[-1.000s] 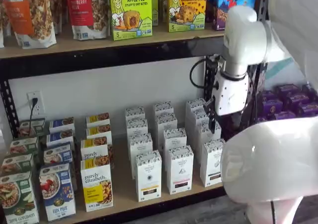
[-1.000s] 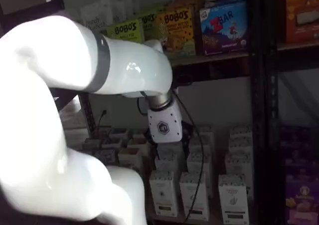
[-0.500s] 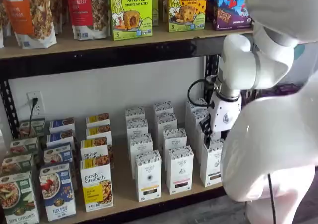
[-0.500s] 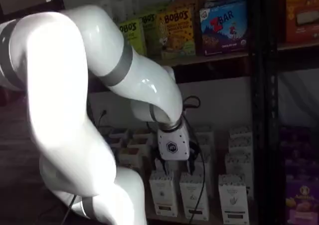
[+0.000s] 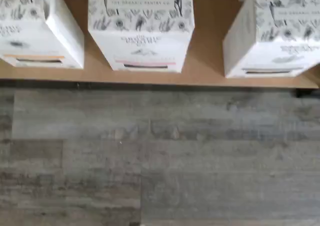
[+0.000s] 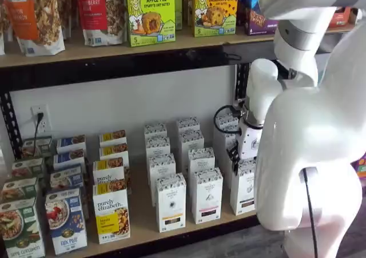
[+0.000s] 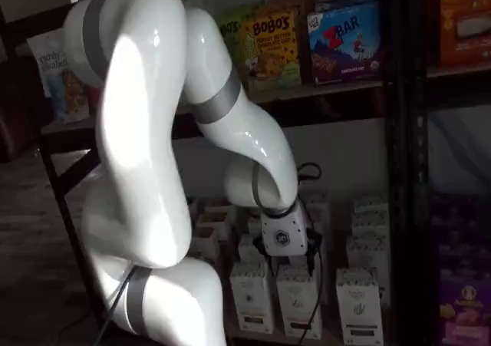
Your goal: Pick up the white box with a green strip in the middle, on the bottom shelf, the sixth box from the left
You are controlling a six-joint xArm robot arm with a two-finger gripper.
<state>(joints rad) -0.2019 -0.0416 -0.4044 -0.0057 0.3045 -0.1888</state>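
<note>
The white box with a green strip (image 6: 243, 188) stands at the front right of the bottom shelf, rightmost of three white front-row boxes. It also shows in a shelf view (image 7: 358, 306) and in the wrist view (image 5: 272, 35). Beside it stand a pink-strip box (image 5: 141, 28) and an orange-strip box (image 5: 37, 30). My gripper (image 6: 235, 157) hangs just above the front row, close to the green-strip box, and holds nothing. It also shows in a shelf view (image 7: 292, 260). Its dark fingers stand wide apart.
More white boxes (image 6: 189, 141) stand in rows behind. Purely Elizabeth boxes (image 6: 111, 212) and other boxes fill the shelf's left. The upper shelf (image 6: 114, 49) holds Bobo's and Zbar boxes. A black upright (image 7: 403, 169) stands right. Grey wood floor (image 5: 160, 156) lies before the shelf edge.
The arm has swung in and folded down. The gripper has dropped lower and come nearer to the front row of white boxes.
</note>
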